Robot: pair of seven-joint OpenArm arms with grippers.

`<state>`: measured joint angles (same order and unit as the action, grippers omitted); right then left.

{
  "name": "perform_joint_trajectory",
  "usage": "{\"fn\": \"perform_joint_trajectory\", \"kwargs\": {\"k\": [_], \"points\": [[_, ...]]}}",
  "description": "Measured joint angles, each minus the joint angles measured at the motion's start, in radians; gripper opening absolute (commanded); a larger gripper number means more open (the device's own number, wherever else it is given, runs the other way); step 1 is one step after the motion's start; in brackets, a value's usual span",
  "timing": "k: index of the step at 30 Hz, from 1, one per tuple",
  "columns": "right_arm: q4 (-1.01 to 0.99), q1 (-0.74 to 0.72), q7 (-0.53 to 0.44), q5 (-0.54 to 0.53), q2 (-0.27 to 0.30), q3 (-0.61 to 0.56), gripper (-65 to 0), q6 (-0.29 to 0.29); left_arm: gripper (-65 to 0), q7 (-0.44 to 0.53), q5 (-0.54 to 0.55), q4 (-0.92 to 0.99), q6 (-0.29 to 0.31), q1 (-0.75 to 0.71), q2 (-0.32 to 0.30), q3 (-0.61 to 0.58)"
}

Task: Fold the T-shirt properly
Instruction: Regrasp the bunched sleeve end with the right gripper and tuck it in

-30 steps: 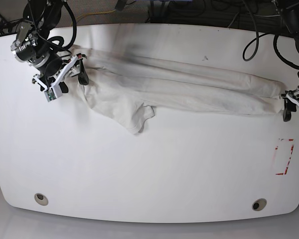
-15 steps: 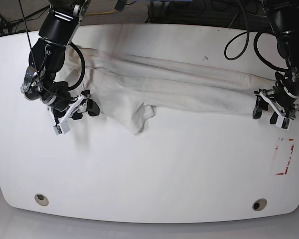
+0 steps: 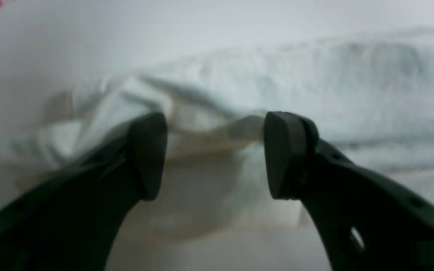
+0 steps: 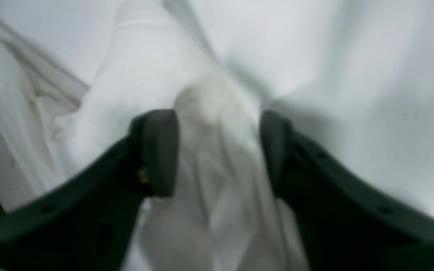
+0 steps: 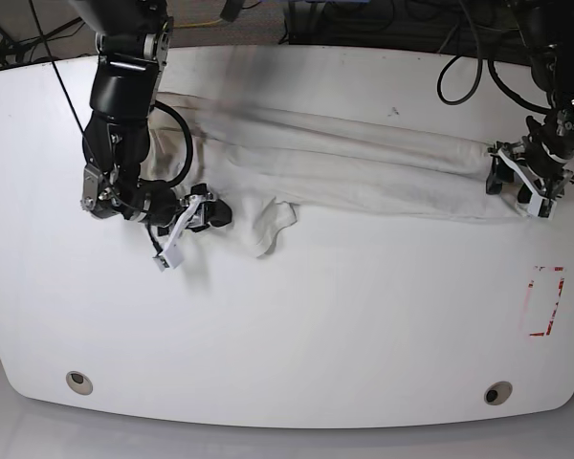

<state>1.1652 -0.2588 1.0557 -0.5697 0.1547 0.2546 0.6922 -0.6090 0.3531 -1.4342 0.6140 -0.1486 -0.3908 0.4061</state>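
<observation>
The white T-shirt (image 5: 344,163) lies stretched in a long bunched band across the far half of the table, one sleeve (image 5: 273,225) sticking out toward the front. No print shows. My right gripper (image 5: 210,212) sits low at the shirt's left part. In the right wrist view its fingers (image 4: 156,150) stand apart around a raised fold of the T-shirt (image 4: 217,113). My left gripper (image 5: 518,184) is at the shirt's right end. In its wrist view it (image 3: 215,154) is open, with the crumpled T-shirt (image 3: 352,94) edge just beyond the tips.
The white table (image 5: 287,316) carries a red-outlined rectangle (image 5: 544,301) at the front right and two round holes (image 5: 77,382) (image 5: 497,393) near the front edge. Black cables hang behind the far edge.
My right gripper came down from the shirt's far-left corner to its lower left edge and narrowed around a fold. My left gripper moved inward onto the shirt's right end.
</observation>
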Motion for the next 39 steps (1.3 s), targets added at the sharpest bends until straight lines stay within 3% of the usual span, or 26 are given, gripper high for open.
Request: {"fn": "perform_joint_trajectory", "kwargs": {"k": [3, 6, 12, 15, 20, 26, 33, 35, 39], "points": [[-0.001, 0.007, 0.0, 0.001, -0.016, -0.008, -60.2, 0.0, -27.8, -0.009, -0.004, 0.001, 0.0, -0.023, 0.005, 0.0], [0.002, 0.007, -0.003, 0.005, -0.011, -0.01, -65.0, 0.0, -27.8, -0.01, -0.003, 0.005, 0.0, -0.027, 0.005, 0.0], [0.135, 0.027, 0.006, 0.009, 0.004, -0.009, -65.0, 0.0, -27.8, -0.004, -0.001, 0.005, -0.003, -0.059, 0.004, 0.0], [0.278, 0.064, 0.069, -0.016, 0.017, -0.003, -65.0, -0.003, -27.8, -0.003, 0.0, 0.006, -0.003, -0.061, 0.004, 0.001], [0.414, 0.162, 0.116, -0.126, 0.027, 0.048, -65.0, 0.0, -27.8, -0.002, 0.0, 0.002, -0.003, -0.066, 0.004, 0.001], [0.544, 0.344, 0.14, -0.314, 0.077, 0.114, -65.0, 0.004, -27.8, -0.003, 0.0, 0.002, -0.003, -0.068, 0.003, 0.001], [0.639, 0.488, 0.138, -0.412, 0.083, 0.18, -65.0, 0.0, -27.8, -0.005, -0.001, 0.0, -0.003, -0.068, 0.003, 0.001], [0.65, 0.529, 0.138, -0.425, 0.082, 0.188, -61.7, 0.0, -27.8, -0.003, 0.0, 0.0, -0.003, -0.067, 0.003, 0.001], [0.652, 0.562, 0.152, -0.414, 0.084, 0.195, -48.4, 0.0, -27.8, -0.003, 0.0, 0.0, -0.003, -0.064, 0.005, 0.0]]}}
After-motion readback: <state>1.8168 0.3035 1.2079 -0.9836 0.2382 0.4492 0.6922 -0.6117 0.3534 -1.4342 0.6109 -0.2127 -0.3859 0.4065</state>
